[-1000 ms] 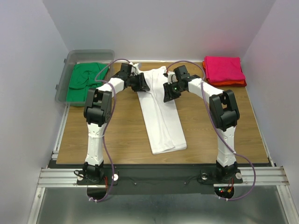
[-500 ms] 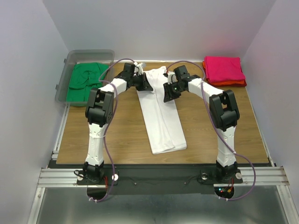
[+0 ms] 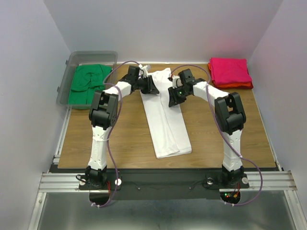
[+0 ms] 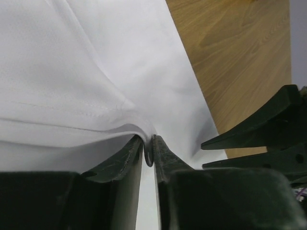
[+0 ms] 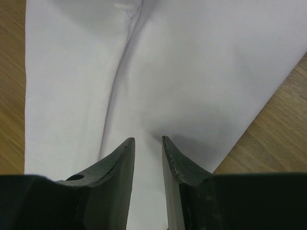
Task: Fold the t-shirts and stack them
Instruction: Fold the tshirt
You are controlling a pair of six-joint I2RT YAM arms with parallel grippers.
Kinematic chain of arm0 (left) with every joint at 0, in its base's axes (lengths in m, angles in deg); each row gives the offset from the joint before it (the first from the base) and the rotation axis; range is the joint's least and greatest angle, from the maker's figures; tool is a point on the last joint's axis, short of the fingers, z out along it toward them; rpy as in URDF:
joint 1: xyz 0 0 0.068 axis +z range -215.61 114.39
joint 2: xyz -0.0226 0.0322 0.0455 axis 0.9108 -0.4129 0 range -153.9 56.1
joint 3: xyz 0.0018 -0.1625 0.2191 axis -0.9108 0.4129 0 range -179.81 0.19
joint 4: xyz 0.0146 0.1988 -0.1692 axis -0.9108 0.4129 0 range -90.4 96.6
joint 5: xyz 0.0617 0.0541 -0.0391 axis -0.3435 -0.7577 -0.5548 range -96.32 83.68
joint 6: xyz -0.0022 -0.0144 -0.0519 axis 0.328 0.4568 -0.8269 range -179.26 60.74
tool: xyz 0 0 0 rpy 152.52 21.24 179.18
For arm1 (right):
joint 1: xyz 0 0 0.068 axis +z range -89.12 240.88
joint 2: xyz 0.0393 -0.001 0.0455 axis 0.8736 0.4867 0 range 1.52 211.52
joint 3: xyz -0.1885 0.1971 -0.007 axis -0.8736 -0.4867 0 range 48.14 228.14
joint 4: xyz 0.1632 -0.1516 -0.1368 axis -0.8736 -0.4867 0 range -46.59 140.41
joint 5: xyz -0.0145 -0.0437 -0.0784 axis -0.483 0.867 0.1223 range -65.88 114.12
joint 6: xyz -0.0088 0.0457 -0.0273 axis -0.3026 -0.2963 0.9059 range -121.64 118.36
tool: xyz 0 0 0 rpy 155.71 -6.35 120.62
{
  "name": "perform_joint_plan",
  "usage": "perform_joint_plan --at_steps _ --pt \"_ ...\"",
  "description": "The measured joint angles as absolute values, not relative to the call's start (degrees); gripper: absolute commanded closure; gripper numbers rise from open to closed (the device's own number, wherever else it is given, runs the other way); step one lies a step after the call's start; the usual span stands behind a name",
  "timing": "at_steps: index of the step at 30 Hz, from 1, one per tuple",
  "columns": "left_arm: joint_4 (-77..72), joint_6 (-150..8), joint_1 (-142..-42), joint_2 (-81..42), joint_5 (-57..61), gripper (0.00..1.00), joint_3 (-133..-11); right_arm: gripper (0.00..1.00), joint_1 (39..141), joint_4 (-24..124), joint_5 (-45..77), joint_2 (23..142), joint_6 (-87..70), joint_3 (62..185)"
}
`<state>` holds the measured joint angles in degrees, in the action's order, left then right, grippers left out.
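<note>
The white t-shirt (image 3: 165, 115) lies folded into a long strip down the middle of the table. My left gripper (image 3: 150, 88) is over its far part, near the middle of its width, shut on a pinched fold of the white cloth (image 4: 120, 108). My right gripper (image 3: 171, 101) is over the strip's far right part, jaws slightly apart and empty above the white cloth (image 5: 192, 72). The folded magenta shirt (image 3: 230, 69) lies on the red-orange shirt (image 3: 237, 86) at the back right. The green shirt (image 3: 86, 84) lies in the bin at the back left.
The clear grey plastic bin (image 3: 91, 56) stands on the table's back left corner. The right gripper's dark fingers (image 4: 259, 136) show at the right of the left wrist view. Bare wood table (image 3: 120, 134) flanks the white strip.
My left gripper has shifted a little right along the white shirt's far part, its arm following. The right arm has hardly moved.
</note>
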<state>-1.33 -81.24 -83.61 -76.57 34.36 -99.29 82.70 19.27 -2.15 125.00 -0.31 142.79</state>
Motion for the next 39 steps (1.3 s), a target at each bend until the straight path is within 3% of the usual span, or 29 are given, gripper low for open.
perform_joint_plan --at_steps 3,10,21,33,39 --pt "0.20 -79.84 -83.50 -76.72 34.17 0.54 -99.27 0.65 82.70 19.43 -2.10 124.98 -0.12 142.79" --pt "8.18 -72.17 -82.36 -74.93 34.04 0.54 -99.27 0.66 82.70 19.38 -1.60 124.92 0.14 142.79" --pt "12.77 -64.37 -77.01 -67.80 33.56 0.68 -103.55 0.71 82.70 19.23 -2.08 124.28 -0.14 146.59" --pt "4.55 -72.28 -77.05 -78.47 34.12 0.69 -112.67 0.67 82.72 19.97 -7.15 134.40 -7.64 169.92" --pt "3.64 -74.64 -77.14 -83.25 33.93 0.69 -112.75 0.67 83.42 21.70 -9.66 140.79 -11.92 175.12"
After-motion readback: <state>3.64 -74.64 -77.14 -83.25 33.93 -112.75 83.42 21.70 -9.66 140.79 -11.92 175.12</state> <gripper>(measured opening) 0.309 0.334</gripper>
